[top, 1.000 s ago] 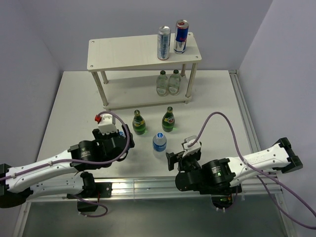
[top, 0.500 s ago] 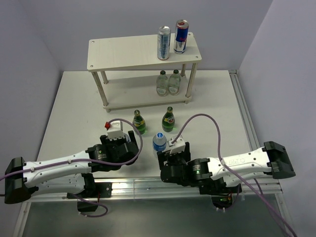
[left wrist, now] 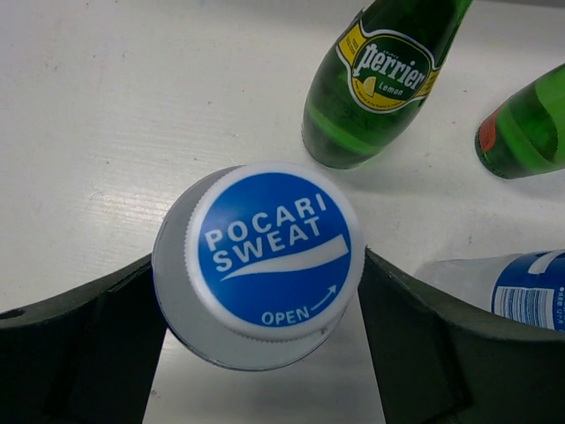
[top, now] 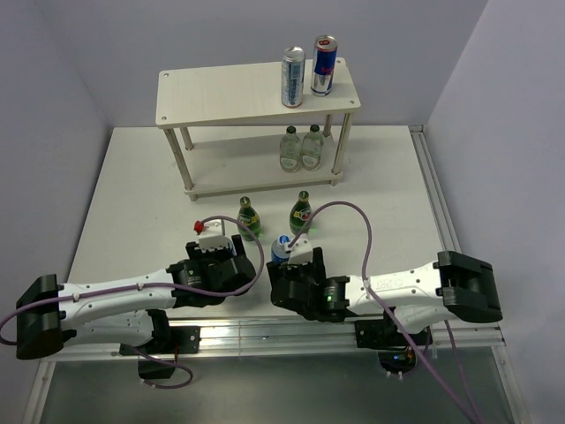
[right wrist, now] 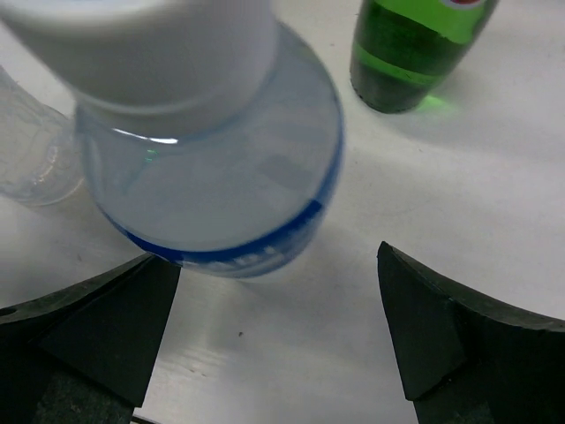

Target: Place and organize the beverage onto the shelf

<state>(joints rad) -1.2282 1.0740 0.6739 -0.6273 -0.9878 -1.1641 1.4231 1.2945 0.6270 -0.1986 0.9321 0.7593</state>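
nearest to us, the left pincer (left wrist: pixel 260 296) is closing around a pocari sweat bottle (left wrist: pixel 269 238). in the left wrist view its two dark fingers (left wrist: pixel 79 344) are on opposite sides of the bottle, and the blue cap is facing straight up at the camera. from overhead this bottle is hiding under the left wrist, so we are not seeing it there.

just to the right, the right pincer (right wrist: pixel 275 291) is standing with its jaws wide apart. the second pocari sweat bottle (right wrist: pixel 221 177) is sitting upright on the white table (top: pixel 132 194) just ahead of the fingertips. it is nearer to the finger on the left of the right wrist view, and neither finger is touching it.

a little farther on, we are seeing two green glass bottles standing upright on the table. the green perrier bottle (top: pixel 248 218) is sitting beyond the left pincer and the second green bottle (top: pixel 301 212) beyond the right pincer, apart from each other and from both pincers.

at the far side the shelf (top: pixel 229 93) is standing on its thin legs. two slim cans are standing at the right end of its top board, a silver-and-blue can (top: pixel 293 77) just beside a red bull can (top: pixel 323 64). below them, on the lower board, two clear bottles (top: pixel 290 148) are standing side by side.
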